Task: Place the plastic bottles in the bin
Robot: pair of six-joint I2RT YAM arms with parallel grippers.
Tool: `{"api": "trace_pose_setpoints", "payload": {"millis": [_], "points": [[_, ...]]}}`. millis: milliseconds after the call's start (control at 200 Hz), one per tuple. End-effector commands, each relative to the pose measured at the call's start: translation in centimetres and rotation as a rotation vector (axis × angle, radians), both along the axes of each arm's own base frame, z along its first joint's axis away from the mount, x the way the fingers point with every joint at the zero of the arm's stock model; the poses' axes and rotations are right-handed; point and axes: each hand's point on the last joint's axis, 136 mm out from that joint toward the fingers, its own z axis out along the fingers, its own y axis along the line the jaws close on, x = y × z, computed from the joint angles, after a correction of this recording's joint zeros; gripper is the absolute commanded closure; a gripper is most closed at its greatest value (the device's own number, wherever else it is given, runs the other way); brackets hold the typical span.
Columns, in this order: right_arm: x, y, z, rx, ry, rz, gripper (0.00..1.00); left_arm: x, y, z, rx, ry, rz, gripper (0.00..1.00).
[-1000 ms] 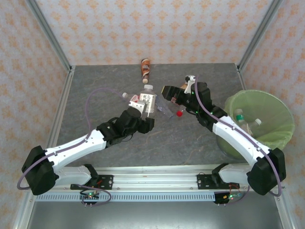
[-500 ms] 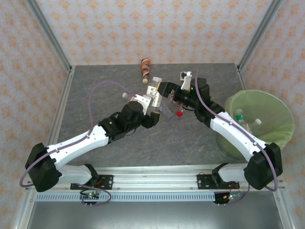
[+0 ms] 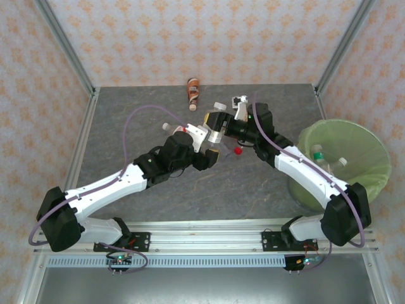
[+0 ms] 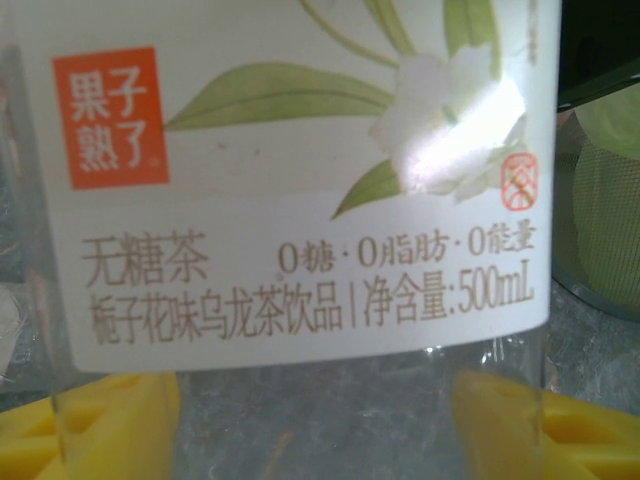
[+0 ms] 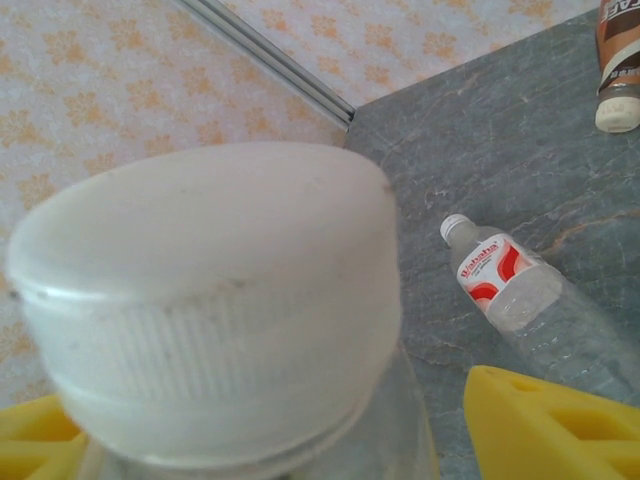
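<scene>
standing between left fingers (image 4: pixel 110 425), clear bottle (image 4: pixel 300 200)

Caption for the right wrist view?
White-capped bottle inside the open right gripper; red-labelled bottle lying on table.

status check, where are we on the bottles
Left gripper shut on clear bottle, off the table. Right gripper open around its white cap. Bin to the right. Red-capped bottle lies below them.
</scene>
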Motion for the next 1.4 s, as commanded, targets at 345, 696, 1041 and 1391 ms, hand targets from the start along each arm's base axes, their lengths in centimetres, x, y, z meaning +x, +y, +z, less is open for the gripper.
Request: {"api": "trace_pose_setpoints", "payload": {"millis": [345, 696, 1041, 1391], "points": [[0.2, 0.0, 1.0, -0.031, -0.047, 0.006, 0.86, 1.7, -0.2, 2.1, 0.019, -0.045, 0.052, 1.00], [-0.4, -0.4, 1.5, -0.026, -0.069, 0.005, 0.76, 1.9, -0.2, 1.6, 0.017, -0.029, 0.070, 0.83], [-0.1, -1.6, 1.7, -0.057, -0.087, -0.064, 0.81, 0.5, -0.5, 3.5, -0.086, -0.038, 0.015, 0.26], [0.2, -2.8, 1.2, -0.125, -0.109, -0.118, 0.83, 0.4, 1.3, 5.4, -0.192, -0.069, 0.050, 0.10]]}}
